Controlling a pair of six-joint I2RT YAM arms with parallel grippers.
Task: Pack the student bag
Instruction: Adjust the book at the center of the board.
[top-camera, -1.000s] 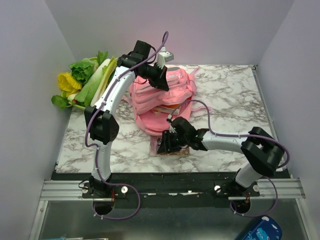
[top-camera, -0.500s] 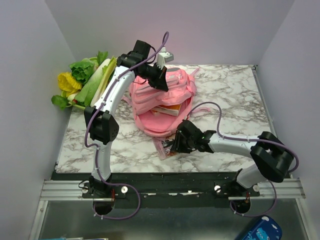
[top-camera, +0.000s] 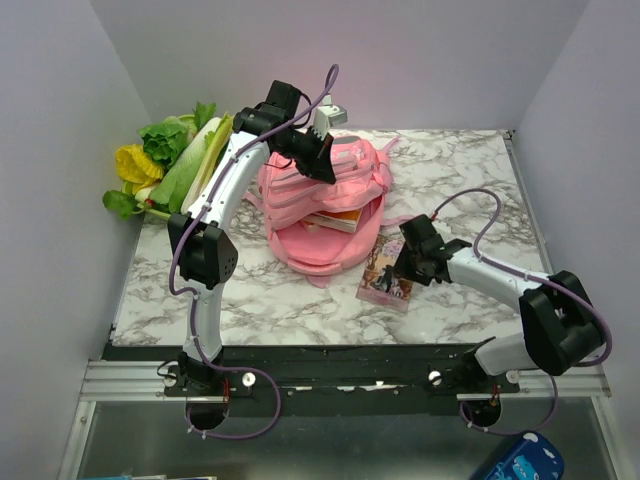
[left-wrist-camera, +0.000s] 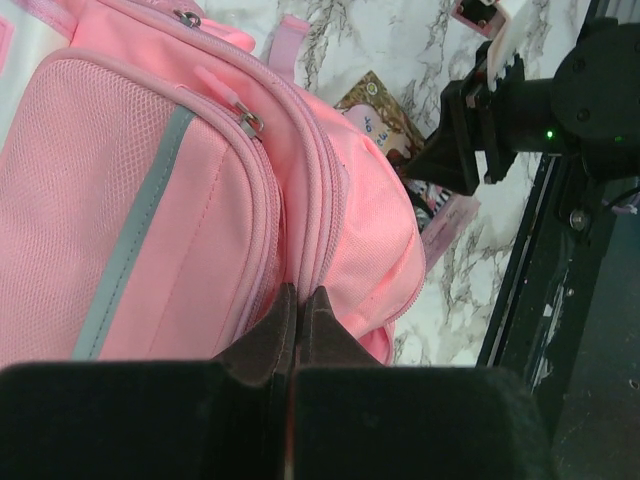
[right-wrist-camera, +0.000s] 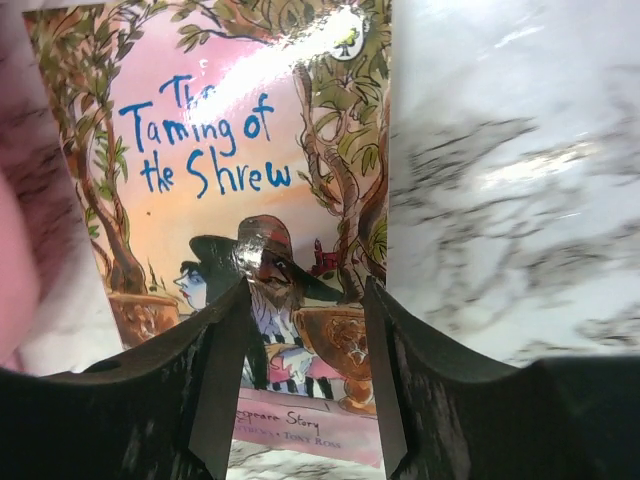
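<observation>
The left gripper (left-wrist-camera: 299, 295) pinches the soft pink fabric backpack (left-wrist-camera: 150, 200); the right gripper (right-wrist-camera: 300, 340) stands open over a flat, glossy book (right-wrist-camera: 220, 150).

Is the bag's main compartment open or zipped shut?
Open: the student bag gapes on its near side, books showing inside; the left gripper pinches its top.

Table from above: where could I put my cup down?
Free: the table's back right, between backpack and side wall; the front left strip, between left arm and book. Crowded: the middle, with backpack, book and right gripper; vegetables at back left.
</observation>
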